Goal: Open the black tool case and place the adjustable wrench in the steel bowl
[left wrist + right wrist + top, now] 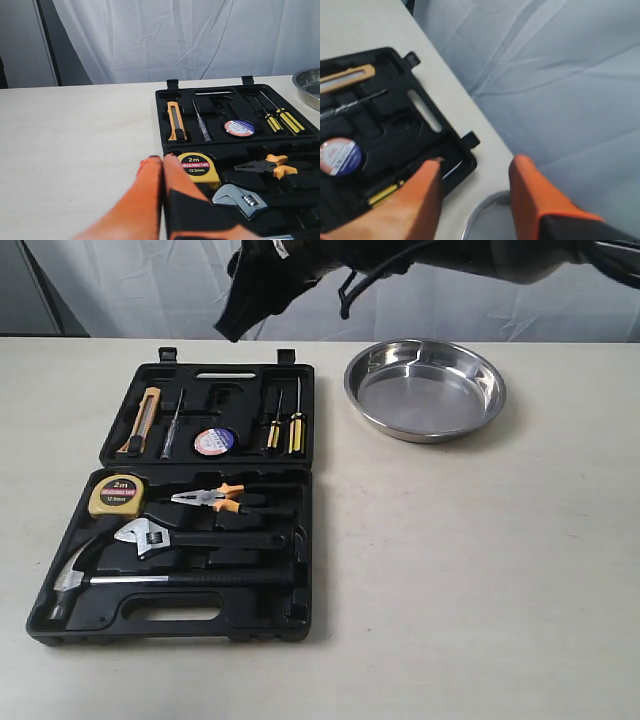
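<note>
Orange-tipped, moving with right gripper (477,162) partly open, left gripper (161,159) pinched empty; risking seizing hammer (150,580) instead of adjacent adjustable wrench (200,538).

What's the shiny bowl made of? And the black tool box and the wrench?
The bowl looks like polished metal, probably steel: it mirrors light. The tool case seems matte black moulded plastic, with shaped pockets. The wrench head is shiny metal; its black handle could be rubber or paint.

Pliers (210,499) and hammer (150,580) closely flank the adjustable wrench (165,536), open above.
</note>
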Robot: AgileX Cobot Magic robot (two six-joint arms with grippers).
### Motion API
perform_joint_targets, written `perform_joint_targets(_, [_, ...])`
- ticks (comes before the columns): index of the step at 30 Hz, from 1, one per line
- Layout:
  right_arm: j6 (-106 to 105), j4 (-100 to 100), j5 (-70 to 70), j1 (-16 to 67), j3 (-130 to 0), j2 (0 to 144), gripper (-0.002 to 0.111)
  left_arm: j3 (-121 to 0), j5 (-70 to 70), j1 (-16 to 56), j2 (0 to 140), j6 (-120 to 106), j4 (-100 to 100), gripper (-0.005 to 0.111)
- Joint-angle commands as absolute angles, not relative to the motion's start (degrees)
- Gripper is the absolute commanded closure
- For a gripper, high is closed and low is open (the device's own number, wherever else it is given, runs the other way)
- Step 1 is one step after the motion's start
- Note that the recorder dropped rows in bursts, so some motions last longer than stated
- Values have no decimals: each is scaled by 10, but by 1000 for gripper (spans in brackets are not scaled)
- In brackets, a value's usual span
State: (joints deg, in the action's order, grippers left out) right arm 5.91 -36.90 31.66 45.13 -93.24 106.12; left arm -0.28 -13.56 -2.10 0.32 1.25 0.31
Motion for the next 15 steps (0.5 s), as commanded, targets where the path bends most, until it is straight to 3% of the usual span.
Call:
perform_joint_targets(1, [-17, -255, 386, 471, -913, 1028, 89, 0, -136, -22, 0, 12, 3, 107])
perform_joint_targets(5, [-144, -119, 428, 491, -900, 1015, 109, 0, -136, -22, 0, 12, 3, 107])
perform_joint_targets(13, [-322, 37, 506, 520, -900, 1023, 109, 0, -136, -22, 0, 11, 3, 107])
perform_joint_targets(15, [-343, 53, 506, 520, -900, 1031, 103, 0, -136, -22, 0, 11, 3, 107])
